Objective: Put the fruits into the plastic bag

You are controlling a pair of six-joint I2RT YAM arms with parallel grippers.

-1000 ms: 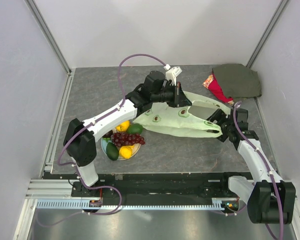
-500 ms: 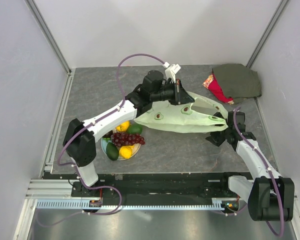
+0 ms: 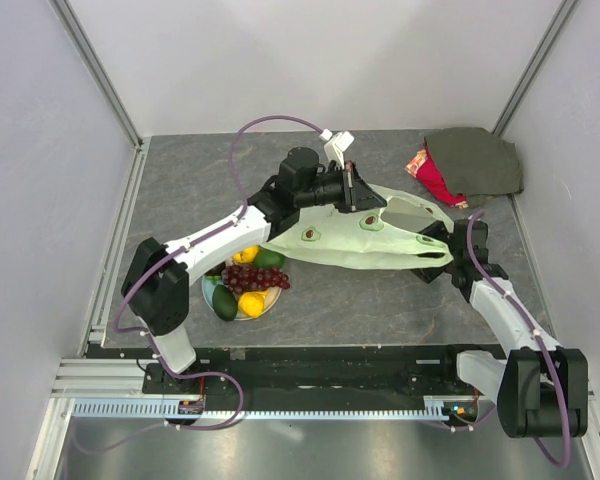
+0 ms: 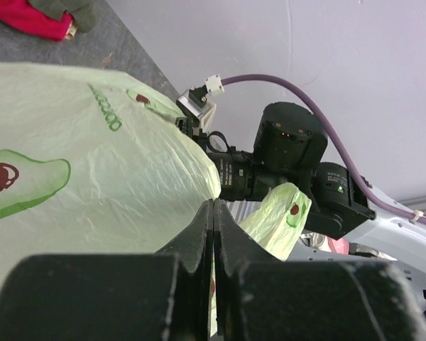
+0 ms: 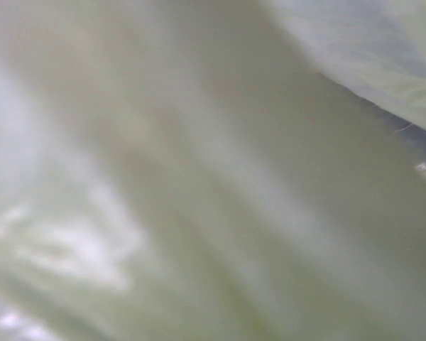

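Here the left claw (image 4: 213,209) clenches the plastic bag (image 3: 370,245); the right claw (image 3: 448,250), at its other end, cannot be judged.

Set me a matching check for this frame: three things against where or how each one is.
Things:
1. grape bunch
2. cloth
3. left hand

Place or state:
a. far right corner of the table
b. shut on the plastic bag
c. on the plate

Pairs: 1-c, 2-a, 3-b
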